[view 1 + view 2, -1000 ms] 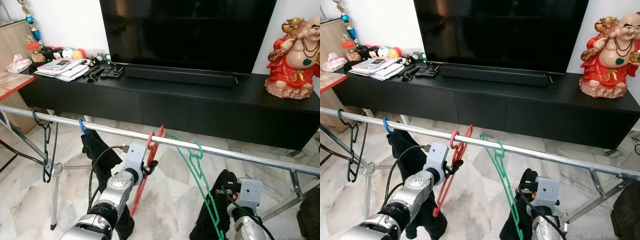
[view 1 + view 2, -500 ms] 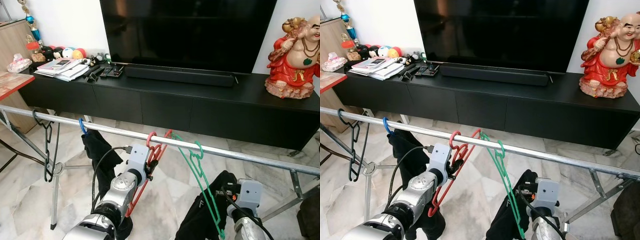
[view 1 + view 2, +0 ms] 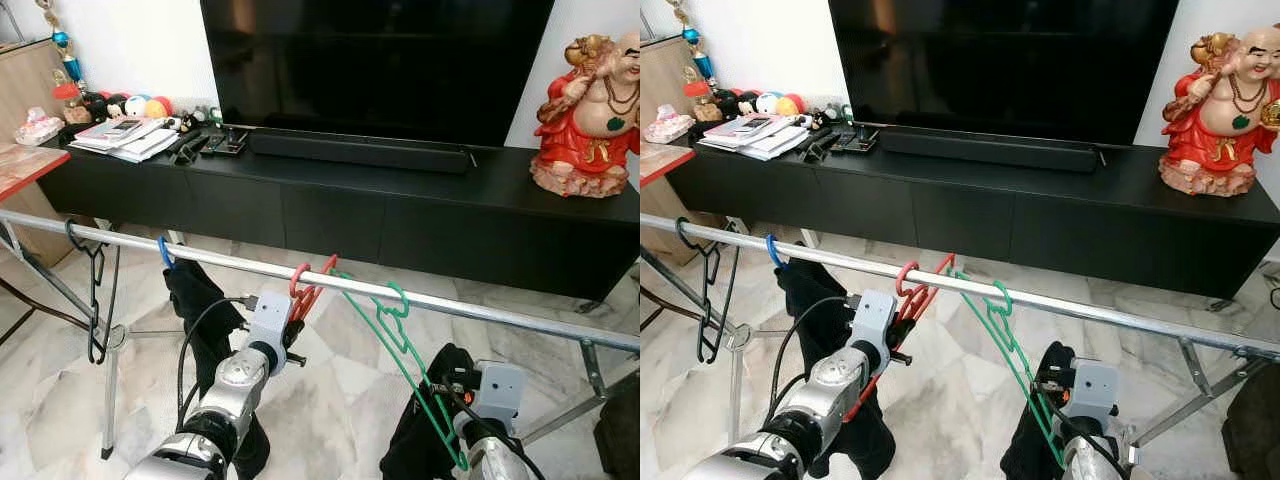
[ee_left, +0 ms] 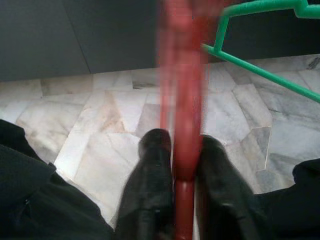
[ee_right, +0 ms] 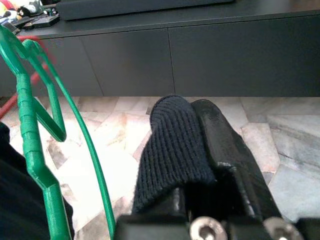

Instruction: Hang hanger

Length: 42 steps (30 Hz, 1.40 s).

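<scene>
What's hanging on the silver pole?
On the silver pole hang a black hanger, blue hanger with dark clothing, red hanger, green hanger. The clothing covers the blue hanger's body.

1. The red hanger [image 3: 305, 295] is thin plastic, with its hook over the silver rail [image 3: 520, 322]. Its body tilts down and back toward the robot, clamped between the two black fingers of the left pincer [image 4: 182, 150].
2. The green hanger [image 3: 400, 345] hangs by its hook on the same rail, just beside the red one on the robot's right. Its frame slants down toward the right pincer [image 5: 200, 145], which is closed on dark knitted cloth [image 5: 172, 150].
</scene>
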Available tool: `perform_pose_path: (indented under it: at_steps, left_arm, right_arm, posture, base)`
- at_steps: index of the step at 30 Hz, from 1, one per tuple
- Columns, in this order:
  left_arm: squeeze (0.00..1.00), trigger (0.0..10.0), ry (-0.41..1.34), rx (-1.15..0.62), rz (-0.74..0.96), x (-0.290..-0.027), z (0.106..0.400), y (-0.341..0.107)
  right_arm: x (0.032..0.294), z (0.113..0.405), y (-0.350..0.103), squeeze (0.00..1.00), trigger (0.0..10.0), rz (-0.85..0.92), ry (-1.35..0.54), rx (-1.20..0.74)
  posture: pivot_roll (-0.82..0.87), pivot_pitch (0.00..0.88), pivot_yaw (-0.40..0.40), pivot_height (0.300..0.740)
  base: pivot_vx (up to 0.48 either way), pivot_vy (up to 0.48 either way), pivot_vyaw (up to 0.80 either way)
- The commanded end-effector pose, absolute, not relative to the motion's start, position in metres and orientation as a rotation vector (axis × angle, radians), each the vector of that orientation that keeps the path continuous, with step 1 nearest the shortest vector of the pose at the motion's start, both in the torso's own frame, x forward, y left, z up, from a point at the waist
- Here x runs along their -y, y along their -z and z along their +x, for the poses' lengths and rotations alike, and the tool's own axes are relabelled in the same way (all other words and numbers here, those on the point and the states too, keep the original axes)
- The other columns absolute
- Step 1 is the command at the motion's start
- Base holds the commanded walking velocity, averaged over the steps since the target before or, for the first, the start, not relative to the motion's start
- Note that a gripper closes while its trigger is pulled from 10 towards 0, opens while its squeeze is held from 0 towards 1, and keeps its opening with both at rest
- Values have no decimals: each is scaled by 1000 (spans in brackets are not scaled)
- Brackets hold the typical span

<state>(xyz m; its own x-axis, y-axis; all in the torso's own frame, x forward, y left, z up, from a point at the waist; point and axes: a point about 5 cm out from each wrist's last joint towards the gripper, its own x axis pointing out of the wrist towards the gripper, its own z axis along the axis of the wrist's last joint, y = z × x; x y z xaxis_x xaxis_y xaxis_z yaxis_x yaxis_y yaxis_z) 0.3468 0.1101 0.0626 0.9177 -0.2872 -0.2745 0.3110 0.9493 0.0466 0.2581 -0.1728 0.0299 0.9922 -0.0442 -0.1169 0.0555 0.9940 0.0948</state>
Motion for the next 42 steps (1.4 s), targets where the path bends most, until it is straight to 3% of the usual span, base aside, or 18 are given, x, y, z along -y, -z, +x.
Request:
perform_pose_path:
  at_steps: [1,12,22,32,42]
  left_arm:
    - [0,0,299,-288,104,-115,343,-56]
    - [0,0,278,-262,83,-117,342,-57]
    - [0,0,230,-128,35,-127,348,-75]
    - [0,0,270,-96,73,-134,336,-68]
    - [0,0,294,-194,138,-155,294,-32]
  right_arm:
    - [171,260,-37,0,10000,94,43,-73]
    - [171,259,-36,0,10000,93,43,-76]
    - [173,259,-36,0,10000,92,48,-76]
    - [173,259,-36,0,10000,92,53,-75]
    - [174,260,-36,0,10000,91,54,-79]
  posture:
    - [5,0,40,740]
    - [2,0,39,740]
    - [5,0,36,740]
    - [11,0,36,740]
    - [22,7,34,740]
  base:
    - [0,0,0]
    - [0,0,0]
    - [0,0,0]
    - [0,0,0]
    - [0,0,0]
